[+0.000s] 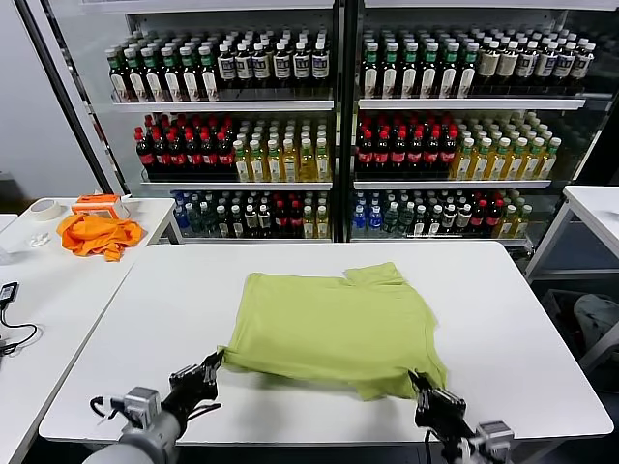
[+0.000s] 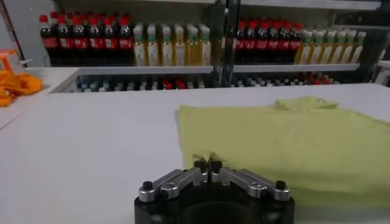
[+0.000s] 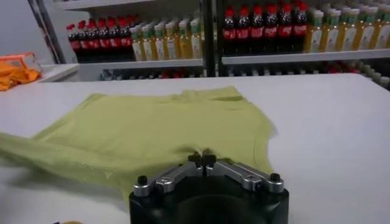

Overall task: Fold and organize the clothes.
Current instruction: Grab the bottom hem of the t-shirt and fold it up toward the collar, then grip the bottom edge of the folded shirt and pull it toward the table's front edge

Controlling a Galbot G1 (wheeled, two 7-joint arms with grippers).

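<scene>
Pinching the near-left corner, the left gripper (image 1: 215, 362) is closed on the yellow-green T-shirt (image 1: 334, 324) — spread mid-table (image 1: 145, 319), stretching away from both arms — while the right gripper (image 1: 418, 380) clamps the near-right corner.

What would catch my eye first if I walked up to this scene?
A yellow-green T-shirt lies mid-table, its near edge pinched at two corners: the left gripper and the right gripper are both shut on the cloth. Behind stand fridge shelves of colourful bottles, and an orange garment sits on the left side table.
</scene>
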